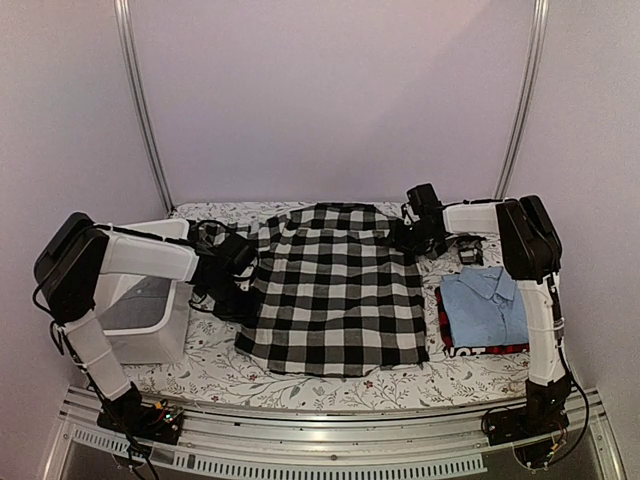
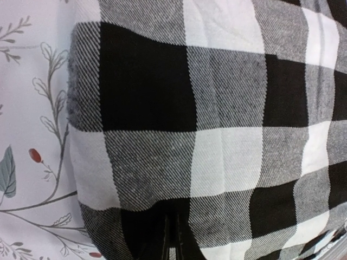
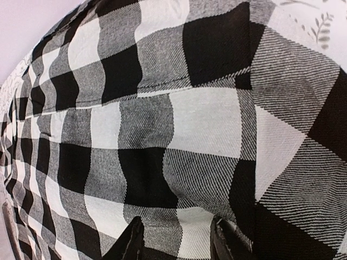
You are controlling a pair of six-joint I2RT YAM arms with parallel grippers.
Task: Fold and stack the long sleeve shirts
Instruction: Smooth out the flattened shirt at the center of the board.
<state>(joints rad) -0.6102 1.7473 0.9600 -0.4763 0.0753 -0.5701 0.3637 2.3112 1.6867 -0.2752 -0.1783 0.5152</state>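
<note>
near: folded blue shirt stacked at right of worktop | mid: checked shirt spread flat, centre | left fingers pressed together, pinching its left edge | far: right fingers spread astride far-right shoulder, no pinch yet | advice: close right, lift both evenly, keep cloth taut

Floral-print bench, black-and-white checked shirt spread across its middle, white plastic tub at left edge, red-and-black shirt at right edge under light blue shirt
</note>
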